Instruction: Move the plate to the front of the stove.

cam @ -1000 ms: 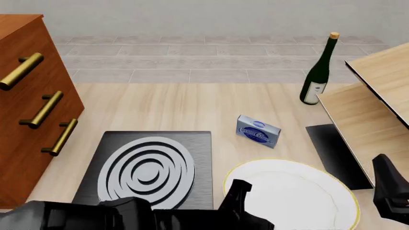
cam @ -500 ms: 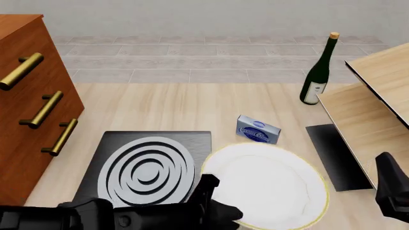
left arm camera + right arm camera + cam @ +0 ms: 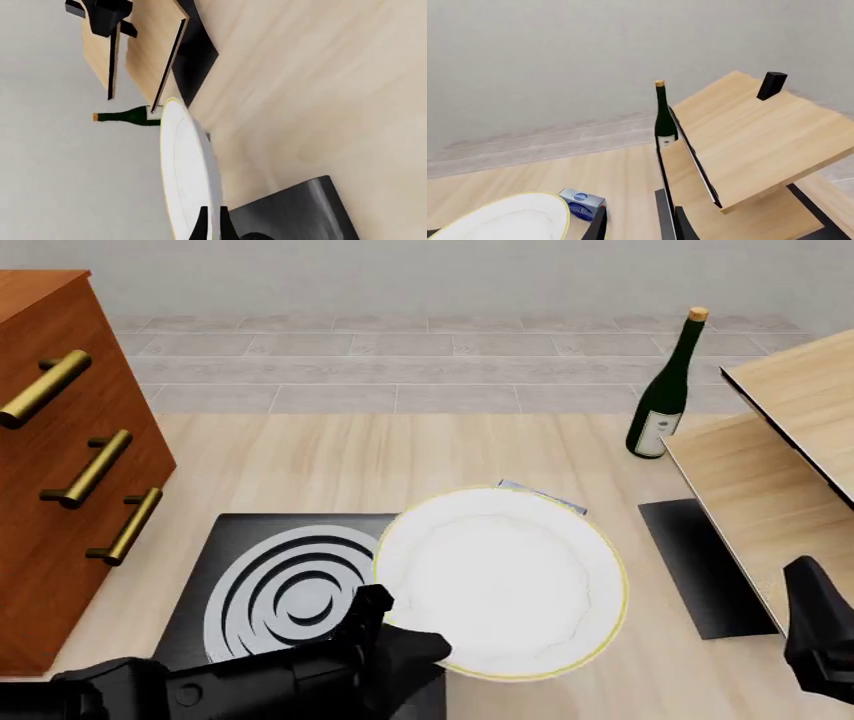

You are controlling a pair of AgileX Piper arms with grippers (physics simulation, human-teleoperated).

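The plate (image 3: 507, 580), white with a thin gold rim, hangs tilted above the table, and its left edge overlaps the right side of the stove (image 3: 274, 585). My left gripper (image 3: 387, 628) is shut on the plate's near-left rim. In the left wrist view the plate (image 3: 187, 170) shows edge-on between the fingers (image 3: 200, 227), with the stove slab (image 3: 293, 210) beside it. My right gripper (image 3: 817, 635) waits at the right edge, open and holding nothing. Its wrist view shows the plate (image 3: 507, 217) apart from its fingers (image 3: 599, 224).
A green wine bottle (image 3: 663, 390) stands at the back right. A wooden shelf unit (image 3: 774, 460) fills the right side, above a dark mat (image 3: 694, 565). A blue box (image 3: 541, 497) peeks out behind the plate. A brown drawer cabinet (image 3: 67, 460) stands at the left.
My left gripper has lifted the plate and carried it left and away from me. It now overlaps the stove's right edge and hides most of the blue box. The right arm has not moved.
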